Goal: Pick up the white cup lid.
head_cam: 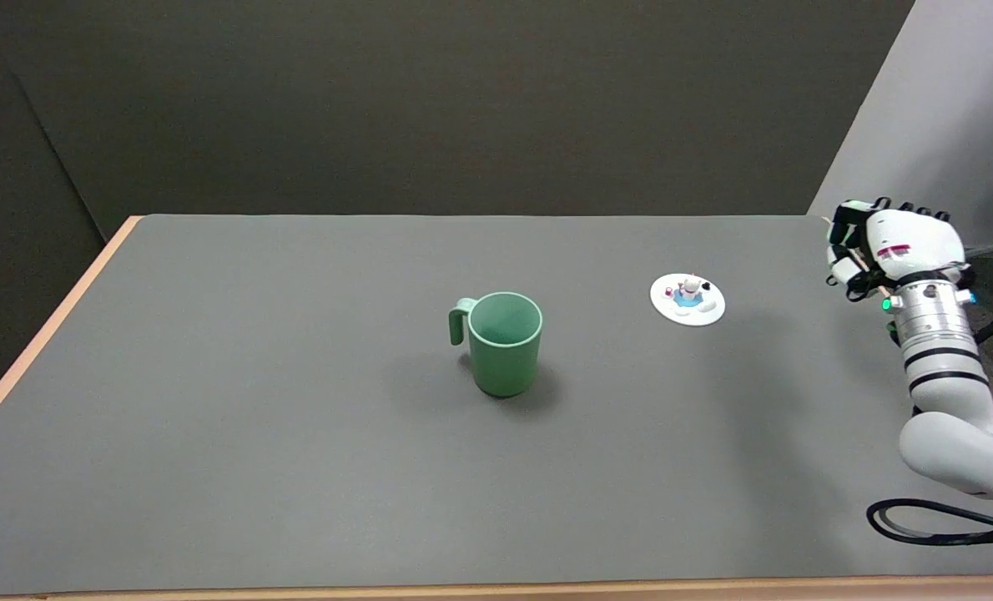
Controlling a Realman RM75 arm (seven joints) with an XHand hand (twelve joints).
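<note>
Head view: a single camera set high above the near edge of the table (296, 467), facing down and across it.
The far edge and dark backdrop (430, 108) are framed at moderate range; the right edge seems partly cropped.
</note>
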